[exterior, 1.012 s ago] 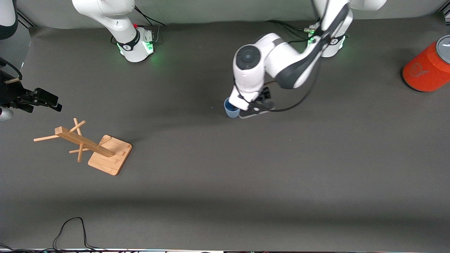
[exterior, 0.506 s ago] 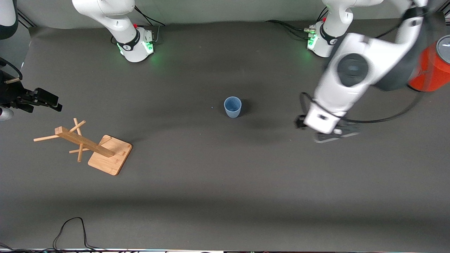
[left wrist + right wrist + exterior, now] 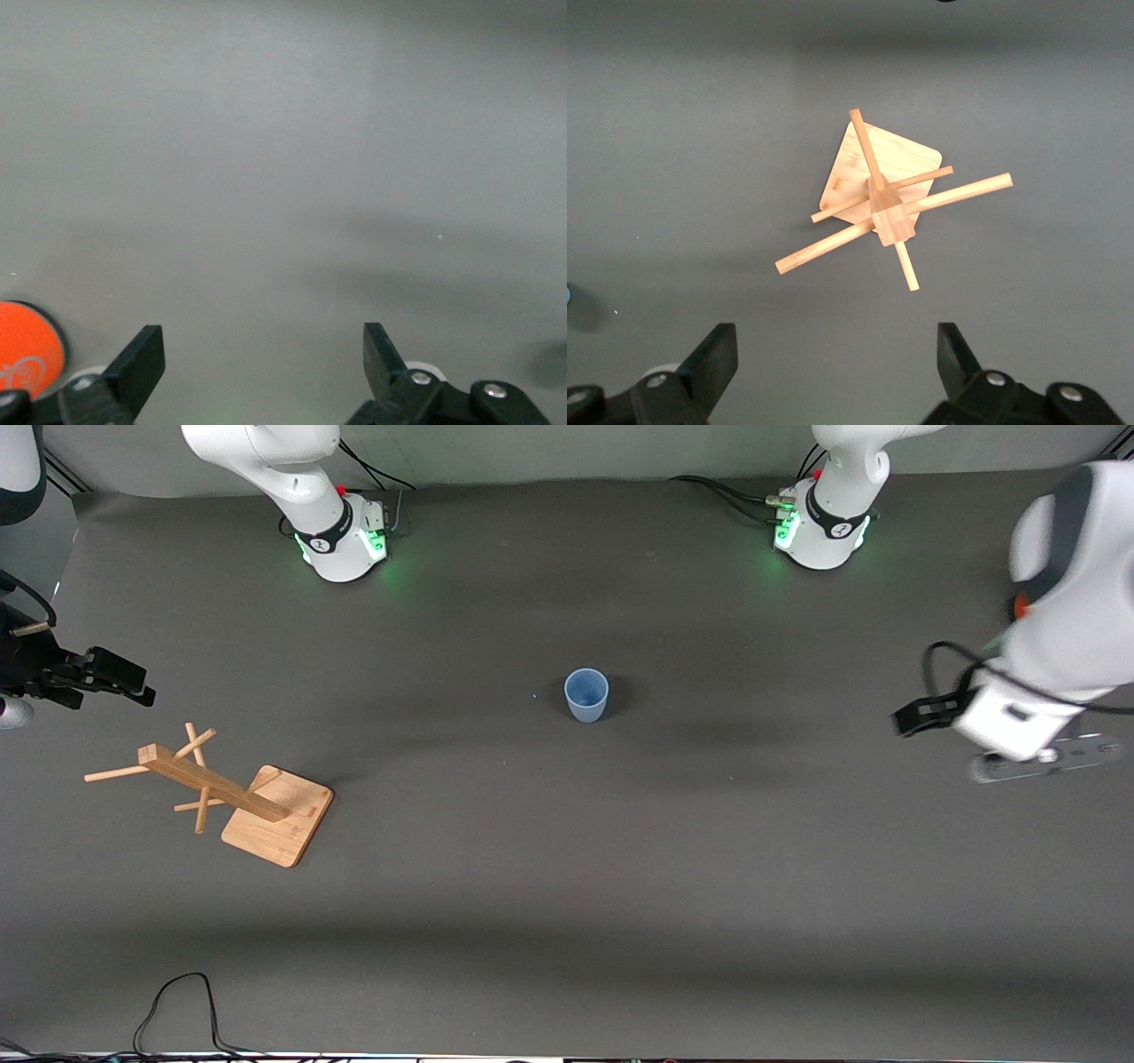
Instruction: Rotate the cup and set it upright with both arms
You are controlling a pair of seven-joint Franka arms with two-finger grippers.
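The small light-blue cup (image 3: 586, 693) stands upright, mouth up, in the middle of the table with nothing touching it. My left gripper (image 3: 263, 354) is open and empty over bare mat at the left arm's end of the table, well away from the cup. Its white hand (image 3: 1019, 717) looks blurred in the front view. My right gripper (image 3: 837, 354) is open and empty, held high near the wooden rack (image 3: 877, 199) at the right arm's end, where that arm waits.
The wooden rack (image 3: 230, 793) with its pegs stands on a square base, nearer the front camera than the right hand. An orange cylinder (image 3: 27, 341) stands near the left gripper, mostly hidden by the left arm in the front view. A black cable (image 3: 177, 1001) lies at the front edge.
The left arm has swung away from the cup toward its own end of the table, leaving the cup upright in place. The right arm has not moved.
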